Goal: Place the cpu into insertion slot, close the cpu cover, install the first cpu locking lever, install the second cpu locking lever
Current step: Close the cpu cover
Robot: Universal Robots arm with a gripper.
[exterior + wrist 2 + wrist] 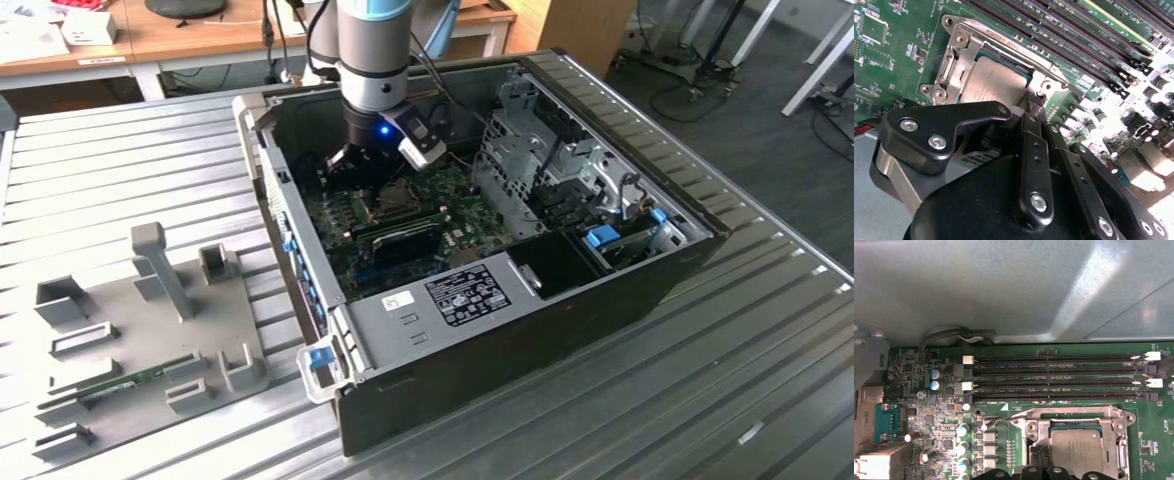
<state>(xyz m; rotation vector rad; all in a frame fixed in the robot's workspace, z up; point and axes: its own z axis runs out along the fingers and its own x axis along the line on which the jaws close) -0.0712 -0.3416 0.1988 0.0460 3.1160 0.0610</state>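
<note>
Black tool, grip unclear, dull grey square cpu within silvery cpu cover

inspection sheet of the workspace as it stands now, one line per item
surface: ribbed metal table, with an open pc case lying on it
job's things: cpu lies under the cover, which is down over it
clutter: grey fixture plate on the table, at the exterior view's left of the case
grippers: gripper low at the cover's edge, beside the cpu
cables: grey cable looped at the edge of the motherboard
surroundings: wooden desks behind the table
</note>
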